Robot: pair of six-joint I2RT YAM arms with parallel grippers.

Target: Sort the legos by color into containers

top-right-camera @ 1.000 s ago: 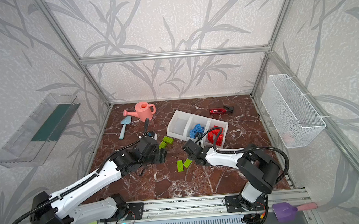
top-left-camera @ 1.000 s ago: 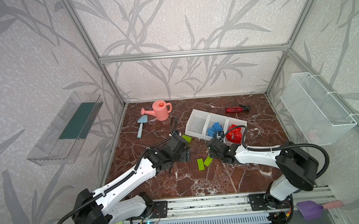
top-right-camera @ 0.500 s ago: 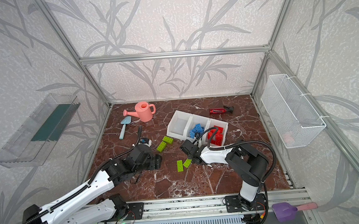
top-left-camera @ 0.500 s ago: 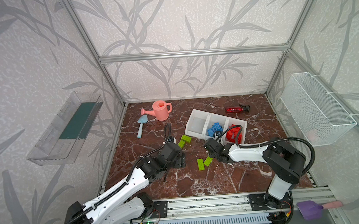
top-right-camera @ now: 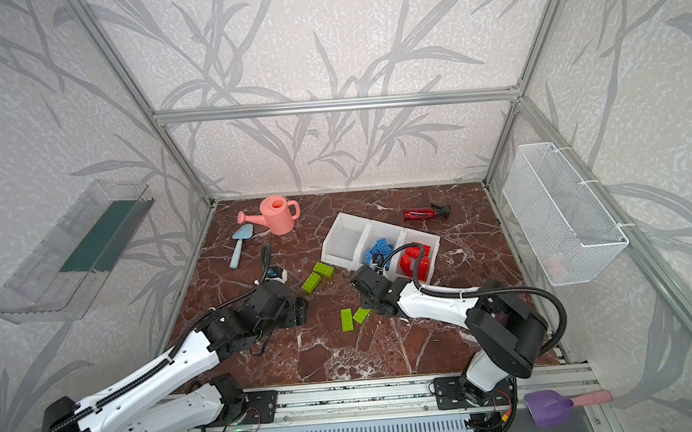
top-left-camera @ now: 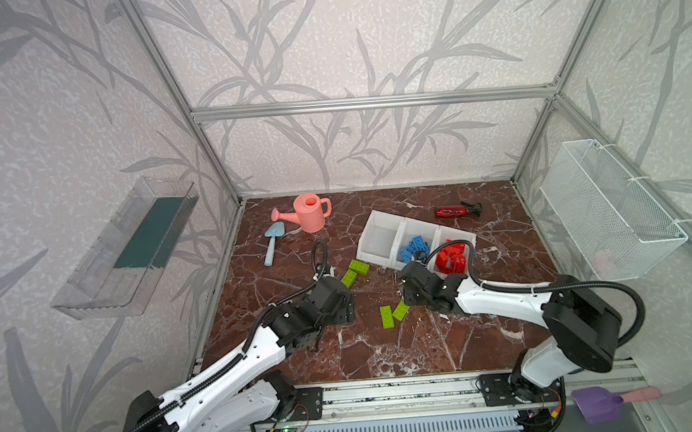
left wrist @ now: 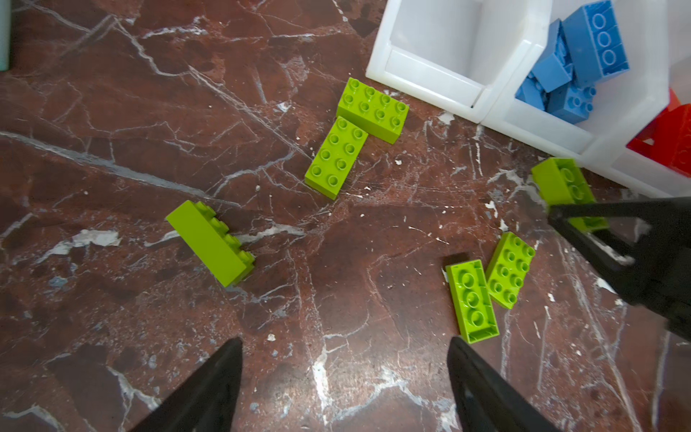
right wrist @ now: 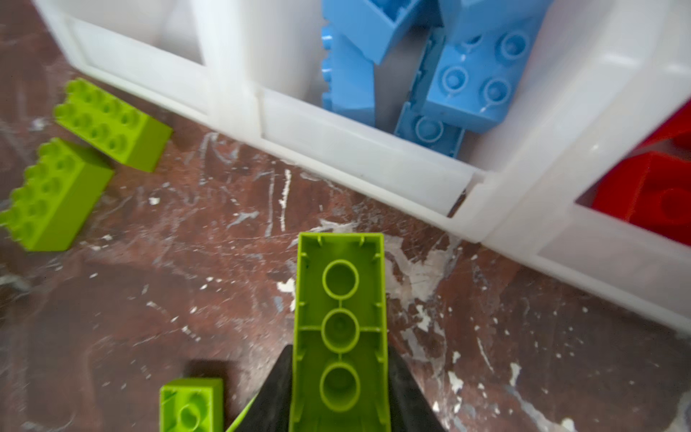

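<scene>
1. The left gripper (left wrist: 344,348) hangs over the veined red-brown marble top (left wrist: 112,318), its tapered black fingers spread wide.
2. The right gripper (right wrist: 339,351) pinches a lime held brick (right wrist: 339,284) by its long sides. The brick's hollow underside, with three round tubes, faces the wrist camera just short of the bins.
3. Beside it lie an upturned brick (left wrist: 472,301), tubes showing, and a stud-up brick (left wrist: 509,269), nearly touching.
4. A tipped brick (left wrist: 209,243) rests on its long side, well apart.
5. Two studded bricks (left wrist: 336,161) touch in an L at the left bin's corner.
6. The bins (left wrist: 430,80) are three smooth white plastic boxes joined in a row. Blue bricks (top-left-camera: 413,246) are heaped in the middle one, glossy red bricks (top-left-camera: 451,257) in the right.
7. Farthest are an upright pink watering can (top-left-camera: 313,213) and a dark red bottle (top-left-camera: 452,210) lying flat.
</scene>
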